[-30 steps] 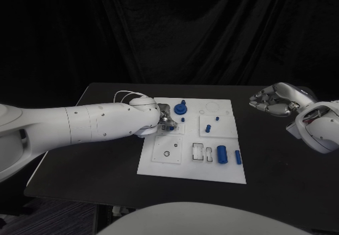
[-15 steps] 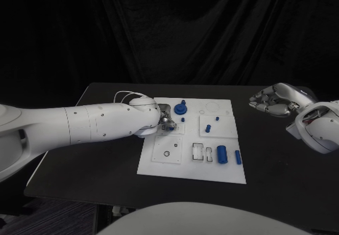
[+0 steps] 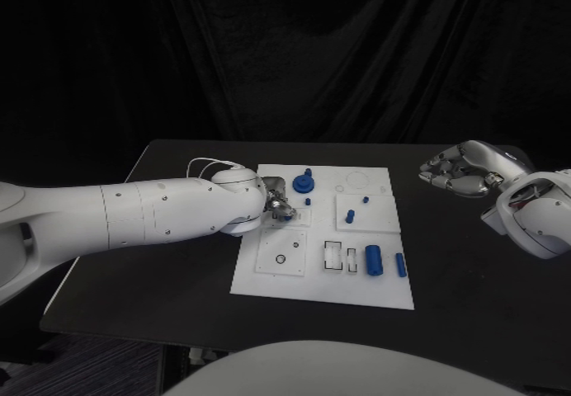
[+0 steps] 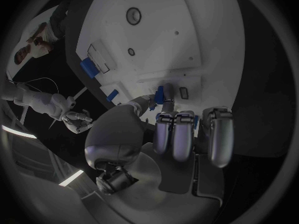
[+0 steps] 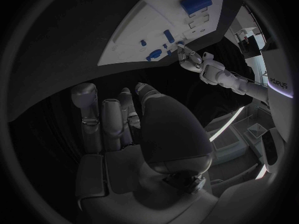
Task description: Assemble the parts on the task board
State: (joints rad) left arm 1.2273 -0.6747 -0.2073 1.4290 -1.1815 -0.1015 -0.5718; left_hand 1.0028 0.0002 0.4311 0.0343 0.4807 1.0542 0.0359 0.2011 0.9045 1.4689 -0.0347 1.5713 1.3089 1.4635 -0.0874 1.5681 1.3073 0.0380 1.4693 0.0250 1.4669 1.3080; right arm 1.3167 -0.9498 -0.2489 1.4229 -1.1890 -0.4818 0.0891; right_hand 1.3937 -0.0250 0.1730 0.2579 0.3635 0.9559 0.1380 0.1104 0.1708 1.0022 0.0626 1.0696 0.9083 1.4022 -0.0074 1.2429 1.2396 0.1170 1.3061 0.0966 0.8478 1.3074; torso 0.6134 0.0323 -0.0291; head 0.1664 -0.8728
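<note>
Table (image 3: 178, 272) first: black, with the white task board (image 3: 327, 293) lying at its middle. On the board, a large blue cylinder (image 3: 372, 259) sits toward 4 o'clock with a slimmer blue piece (image 3: 401, 265) just beside it; a blue knobbed part (image 3: 304, 181) stands near 11 o'clock, and a small blue peg (image 3: 350, 217) near the centre. The left robot hand (image 3: 276, 206) reaches over the board's 9 o'clock edge, fingers curled down; in the left wrist view a small blue part (image 4: 160, 93) appears pinched at the fingertips, right at a slot in the board. The right robot hand (image 3: 462, 169) hangs off the board toward 2 o'clock, fingers curled in, holding nothing that I can see

Judging from this, the step is seating that pinched part. It likely goes best if the part stays square to its slot, is pressed straight down with light force, and is released only once it sits flush; any tilt risks jamming
</note>
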